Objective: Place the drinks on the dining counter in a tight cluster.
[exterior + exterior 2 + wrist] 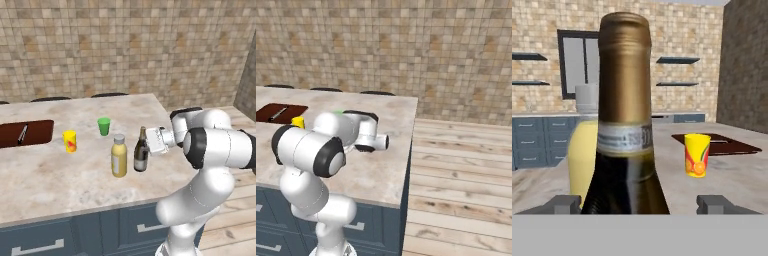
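The dark wine bottle [141, 155] with its gold-foil neck [624, 125] stands upright on the beige marble dining counter [50, 175], near its right end. Just left of it, almost touching, stands the stout yellow bottle [119, 157] with a grey cap, seen behind the wine bottle in the hand view [579, 160]. My gripper [147, 142] reaches in from the right at neck height. It is open, and its fingertips [716, 204] stand wide on either side of the wine bottle. The small grey-blue bottle is out of view.
A small yellow cup [70, 141] and a small green cup [103, 126] stand farther back on the counter. The brown board lies at the left. The counter's right edge [408, 150] drops to a wooden floor [466, 165].
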